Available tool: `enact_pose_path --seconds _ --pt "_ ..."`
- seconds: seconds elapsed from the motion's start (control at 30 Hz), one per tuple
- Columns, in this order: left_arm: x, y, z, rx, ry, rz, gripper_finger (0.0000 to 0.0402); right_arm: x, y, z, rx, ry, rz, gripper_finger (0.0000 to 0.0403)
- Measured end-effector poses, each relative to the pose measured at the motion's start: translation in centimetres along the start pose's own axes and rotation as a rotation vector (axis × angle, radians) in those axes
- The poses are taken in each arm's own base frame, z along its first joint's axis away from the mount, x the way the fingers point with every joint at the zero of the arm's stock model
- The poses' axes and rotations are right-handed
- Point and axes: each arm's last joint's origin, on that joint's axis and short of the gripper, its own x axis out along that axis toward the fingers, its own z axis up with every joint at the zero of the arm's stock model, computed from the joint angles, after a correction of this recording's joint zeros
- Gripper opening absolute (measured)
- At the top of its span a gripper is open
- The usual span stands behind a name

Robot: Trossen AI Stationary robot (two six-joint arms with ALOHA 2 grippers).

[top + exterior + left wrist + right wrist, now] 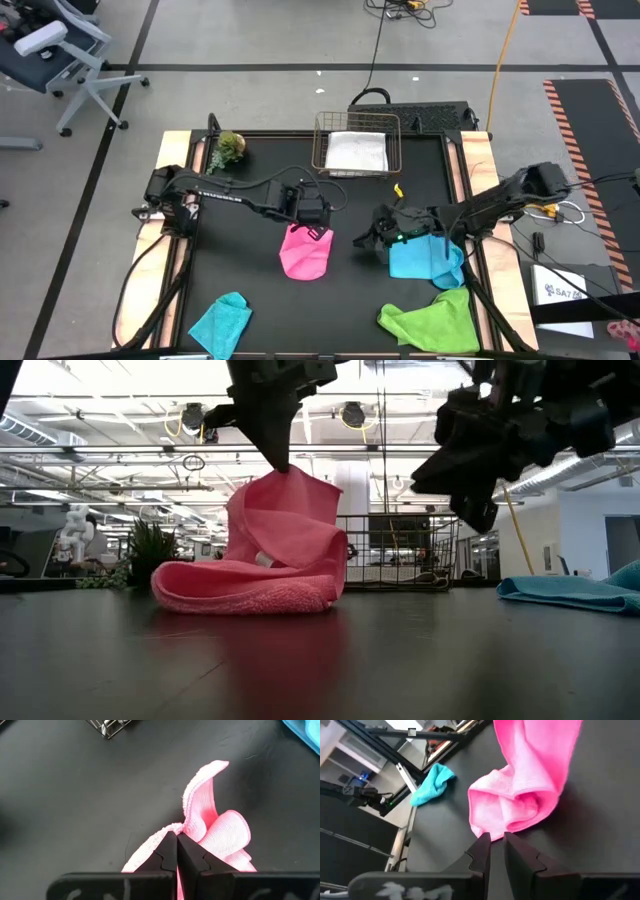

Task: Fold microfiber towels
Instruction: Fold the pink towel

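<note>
- High view gives you five towels: white towel (357,152) in the wire basket (322,140), hot pink towel (304,252) mid-table, sky blue towel (420,258), lime green towel (432,322), teal towel (222,322).
- Your left gripper (177,851) pinches the pink towel's corner, lifting it off the black table (250,210).
- Your right gripper (496,845) hangs beside it, fingers slightly parted, empty.
- Your low view shows an open workshop behind.
</note>
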Motion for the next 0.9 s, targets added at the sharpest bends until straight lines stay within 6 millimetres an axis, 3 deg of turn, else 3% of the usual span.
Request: enact_pose_path --seconds 0.23,0.53,0.9 --pt "0.0 0.0 0.1 -0.014 -0.005 -0.006 0.0001 3.8 -1.0 -1.2 0.043 0.030 -0.020 0.0097" --pt "0.0 -0.1 0.0 -0.024 -0.003 -0.010 0.0002 7.9 -1.0 -1.2 0.015 0.009 -0.003 0.0158" --pt "-0.1 -0.3 -0.1 -0.019 -0.004 -0.014 0.0002 8.4 -2.4 0.8 -0.046 -0.061 -0.037 0.0164"
